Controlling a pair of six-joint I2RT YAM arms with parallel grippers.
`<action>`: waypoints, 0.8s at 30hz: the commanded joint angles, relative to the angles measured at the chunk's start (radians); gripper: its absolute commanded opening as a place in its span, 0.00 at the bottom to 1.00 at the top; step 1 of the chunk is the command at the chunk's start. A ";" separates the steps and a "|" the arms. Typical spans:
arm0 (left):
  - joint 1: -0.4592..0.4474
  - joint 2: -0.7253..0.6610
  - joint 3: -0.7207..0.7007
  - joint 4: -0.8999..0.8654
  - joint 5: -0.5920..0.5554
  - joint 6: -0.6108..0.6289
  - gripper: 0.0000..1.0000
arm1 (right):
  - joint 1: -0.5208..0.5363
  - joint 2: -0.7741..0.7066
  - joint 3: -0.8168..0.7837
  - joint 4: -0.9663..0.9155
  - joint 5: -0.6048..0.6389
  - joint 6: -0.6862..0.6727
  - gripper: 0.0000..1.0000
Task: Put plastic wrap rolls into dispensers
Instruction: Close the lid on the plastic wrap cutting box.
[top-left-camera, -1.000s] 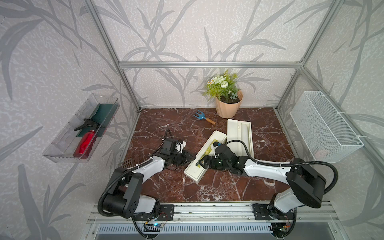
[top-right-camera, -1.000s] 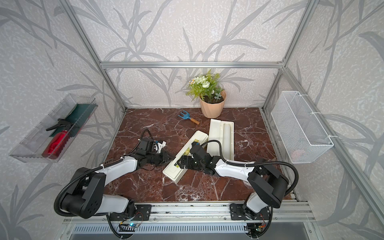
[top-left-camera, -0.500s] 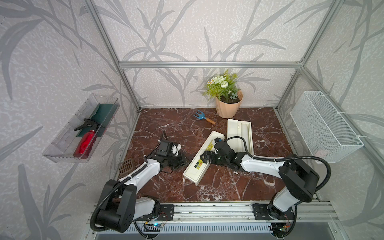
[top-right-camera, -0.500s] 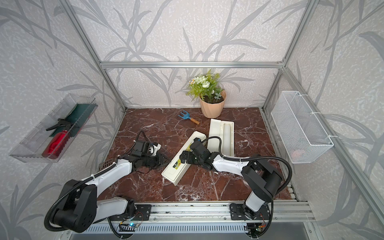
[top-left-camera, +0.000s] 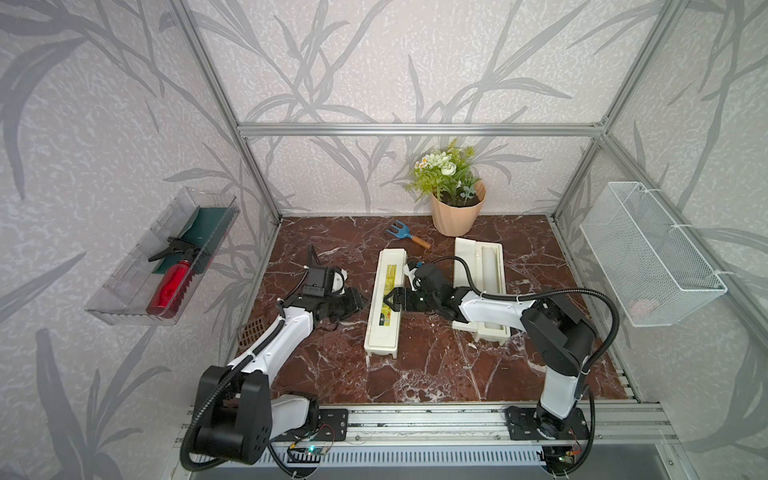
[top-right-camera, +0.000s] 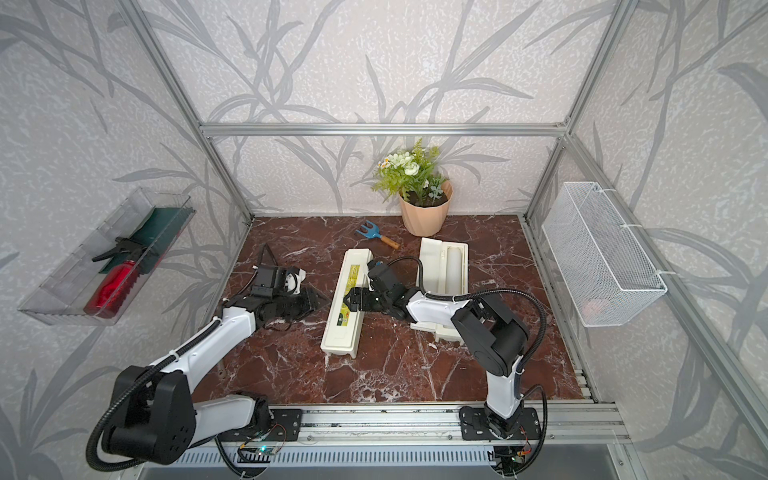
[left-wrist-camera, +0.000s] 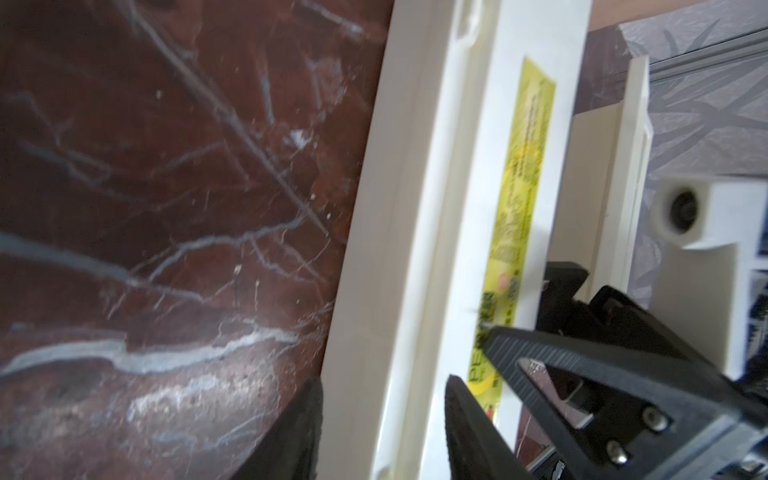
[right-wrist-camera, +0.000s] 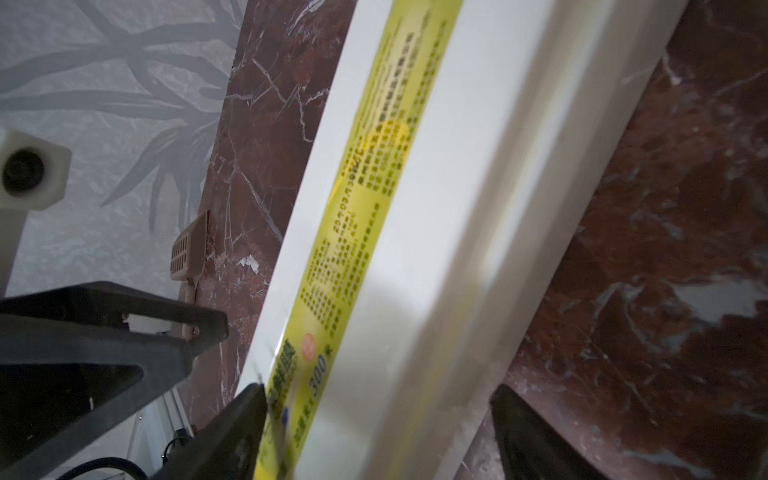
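The closed dispenser (top-left-camera: 381, 332) swings out of its slant and now lies nearly square to the tabletop's (top-left-camera: 436, 374) front edge; the left gripper (top-left-camera: 361, 300) and right gripper (top-left-camera: 388, 300) shift with it.

Leaf-patterned grey walls (top-left-camera: 374, 62), aluminium frame (top-left-camera: 415, 129), red-brown white-veined marble floor (top-left-camera: 436, 374).

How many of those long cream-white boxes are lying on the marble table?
2. The closed dispenser, yellow-green label up, lies mid-table; the open dispenser lies nearer the flower pot, a roll inside. None seems hidden.
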 joint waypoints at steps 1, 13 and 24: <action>0.008 0.089 0.077 0.118 0.033 0.019 0.50 | -0.048 -0.032 -0.022 0.082 -0.016 -0.005 0.91; 0.019 0.474 0.348 0.234 0.185 0.014 0.51 | -0.149 0.152 0.148 0.238 -0.125 0.070 0.93; 0.016 0.675 0.463 0.181 0.225 0.048 0.48 | -0.191 0.340 0.317 0.180 -0.131 0.118 0.79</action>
